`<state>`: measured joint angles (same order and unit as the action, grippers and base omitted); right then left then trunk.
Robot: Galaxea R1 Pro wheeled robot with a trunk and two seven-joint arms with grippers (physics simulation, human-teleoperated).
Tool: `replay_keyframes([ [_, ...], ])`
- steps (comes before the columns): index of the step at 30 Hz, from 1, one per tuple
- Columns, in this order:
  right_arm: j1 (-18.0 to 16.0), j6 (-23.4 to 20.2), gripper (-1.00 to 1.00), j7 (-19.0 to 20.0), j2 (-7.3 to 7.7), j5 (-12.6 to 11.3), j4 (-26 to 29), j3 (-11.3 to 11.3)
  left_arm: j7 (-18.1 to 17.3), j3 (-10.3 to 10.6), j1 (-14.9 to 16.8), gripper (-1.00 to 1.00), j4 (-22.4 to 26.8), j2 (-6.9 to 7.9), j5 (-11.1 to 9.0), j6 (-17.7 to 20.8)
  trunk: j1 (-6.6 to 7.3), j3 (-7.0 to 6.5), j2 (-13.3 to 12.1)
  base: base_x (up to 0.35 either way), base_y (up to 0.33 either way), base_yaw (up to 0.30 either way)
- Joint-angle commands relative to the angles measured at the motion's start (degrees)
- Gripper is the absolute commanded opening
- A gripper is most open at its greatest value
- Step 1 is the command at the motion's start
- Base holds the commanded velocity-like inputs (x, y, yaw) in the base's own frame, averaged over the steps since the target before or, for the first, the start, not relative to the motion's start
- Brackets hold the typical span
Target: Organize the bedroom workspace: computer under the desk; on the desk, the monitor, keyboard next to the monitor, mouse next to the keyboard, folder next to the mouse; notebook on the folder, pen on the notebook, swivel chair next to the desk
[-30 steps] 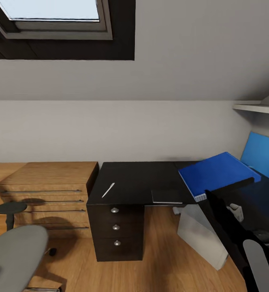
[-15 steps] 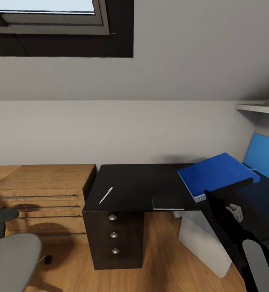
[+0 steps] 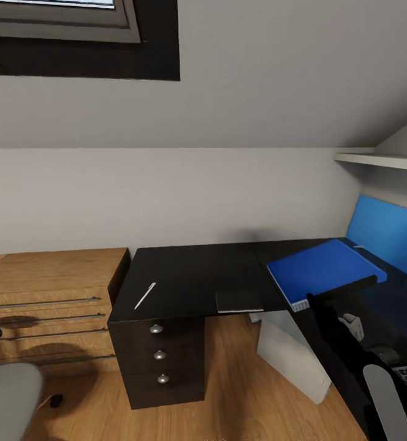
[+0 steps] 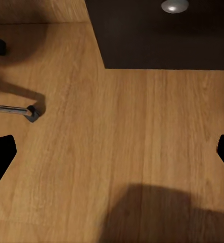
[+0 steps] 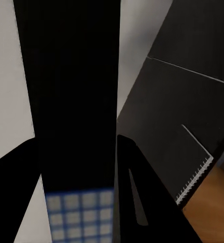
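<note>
Blue folder (image 3: 323, 269) looks clamped edge-on in the right end effector (image 5: 76, 144), just right of the notebook (image 3: 239, 301). The left end effector (image 4: 112, 152) is released and empty. With a grip that thin, the folder could slip and knock the notebook off the surface (image 3: 191, 269).

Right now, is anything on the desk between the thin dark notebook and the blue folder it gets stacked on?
Nothing visible. Only the bare top of the glossy black desk shows between the thin dark notebook and the bright-blue folder. The thin white pen lies on the notebook's other side, out of that path.
</note>
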<state>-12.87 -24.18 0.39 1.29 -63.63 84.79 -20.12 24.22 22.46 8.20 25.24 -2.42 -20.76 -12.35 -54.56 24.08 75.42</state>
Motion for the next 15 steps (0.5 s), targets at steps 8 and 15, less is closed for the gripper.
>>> replay_keyframes([
  [8, -0.05, -0.34, -1.0, 0.05, 0.03, -0.27, -0.15, -0.1, 0.39, 0.49, 0.06, 1.0, -0.02, 0.04, -0.59, -0.31, 0.0, 0.6, 0.04, 0.0, 0.0, -0.184],
  [15, -0.05, -0.34, -1.0, 0.05, 0.03, -0.27, -0.15, -0.1, 0.39, 0.49, 0.05, 1.0, -0.02, 0.04, -0.59, -0.31, 0.0, 1.08, 0.04, 0.0, 0.0, -0.184],
])
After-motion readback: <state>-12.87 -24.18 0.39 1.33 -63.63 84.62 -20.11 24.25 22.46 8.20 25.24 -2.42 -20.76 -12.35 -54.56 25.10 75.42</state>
